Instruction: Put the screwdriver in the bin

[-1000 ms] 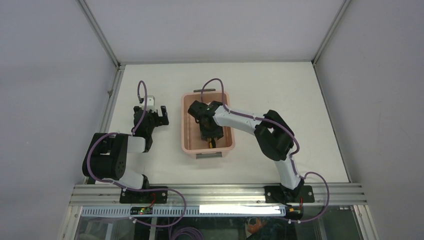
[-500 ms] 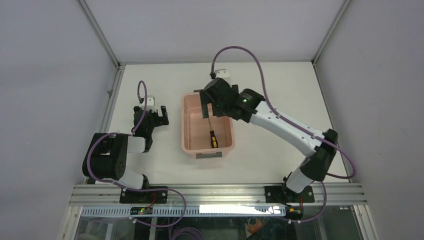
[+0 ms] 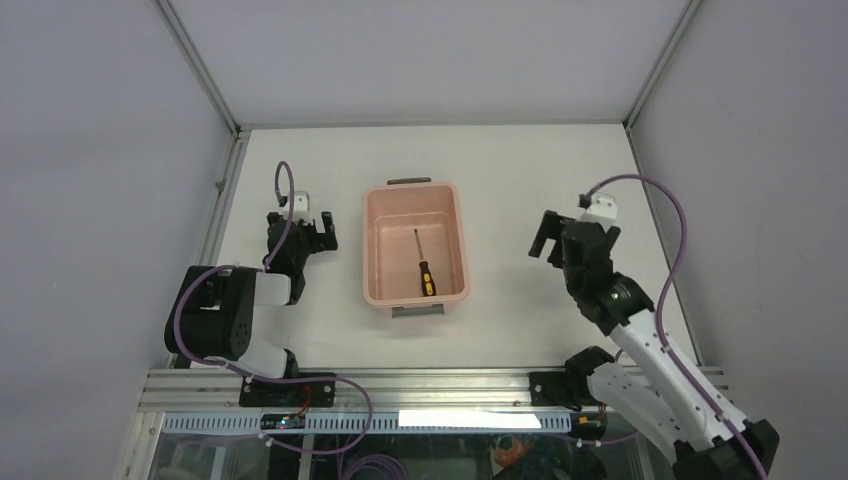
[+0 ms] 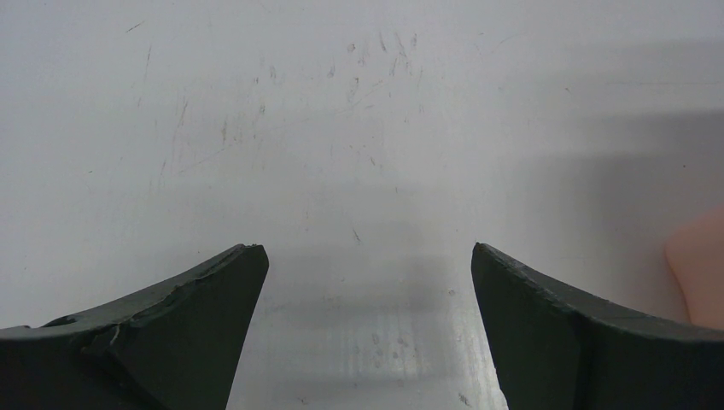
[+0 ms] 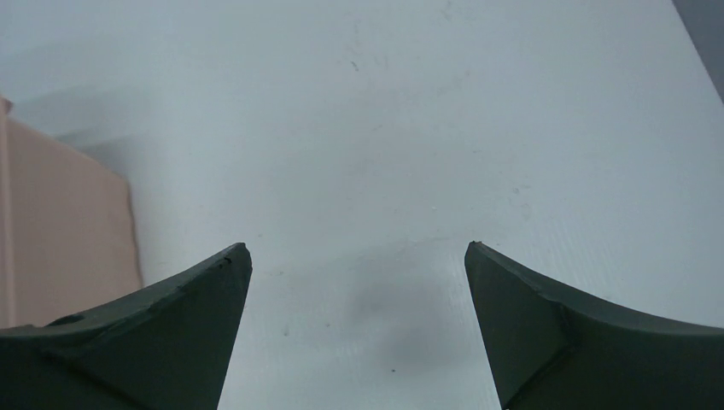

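Note:
The screwdriver (image 3: 424, 266), with a thin dark shaft and a yellow-and-black handle, lies loose on the floor of the salmon-pink bin (image 3: 392, 250), handle towards the near end. My right gripper (image 3: 556, 234) hangs open over bare table to the right of the bin, nothing between its fingers. In the right wrist view the right gripper (image 5: 357, 253) is wide open, and the bin's wall (image 5: 68, 239) shows at the left edge. To the left of the bin my left gripper (image 3: 300, 222) rests open and empty. It is also open in its wrist view (image 4: 367, 256), where a corner of the bin (image 4: 698, 265) peeks in at the right.
The bin has a grey handle at its far end (image 3: 408, 182) and at its near end (image 3: 417, 311). White table (image 3: 520, 170) spreads on all sides, framed by aluminium rails and grey walls. The arm bases sit on the near rail (image 3: 440, 385).
The right gripper opened and let go of the screwdriver, which now lies in the bin. The right arm rose out of the bin and swung back to the right. The left arm stayed still.

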`<act>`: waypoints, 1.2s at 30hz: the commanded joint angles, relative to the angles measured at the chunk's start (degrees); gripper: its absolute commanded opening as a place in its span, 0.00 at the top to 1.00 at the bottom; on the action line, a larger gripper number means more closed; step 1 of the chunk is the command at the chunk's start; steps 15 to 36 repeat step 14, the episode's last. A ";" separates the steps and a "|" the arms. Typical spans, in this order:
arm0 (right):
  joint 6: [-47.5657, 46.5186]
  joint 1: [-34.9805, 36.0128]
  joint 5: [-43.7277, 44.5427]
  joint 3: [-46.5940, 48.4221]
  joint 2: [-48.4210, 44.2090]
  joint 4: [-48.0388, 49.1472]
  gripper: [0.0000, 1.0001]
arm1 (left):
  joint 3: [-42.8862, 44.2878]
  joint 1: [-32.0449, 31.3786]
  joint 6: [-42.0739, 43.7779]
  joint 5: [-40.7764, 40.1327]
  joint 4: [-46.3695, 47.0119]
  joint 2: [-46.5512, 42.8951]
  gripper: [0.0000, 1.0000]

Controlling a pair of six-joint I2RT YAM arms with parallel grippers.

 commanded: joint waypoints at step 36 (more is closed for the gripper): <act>6.18 -1.10 17.55 -28.41 -26.99 16.90 0.01 | 1.36 0.49 -0.23 1.22 3.21 -0.40 0.01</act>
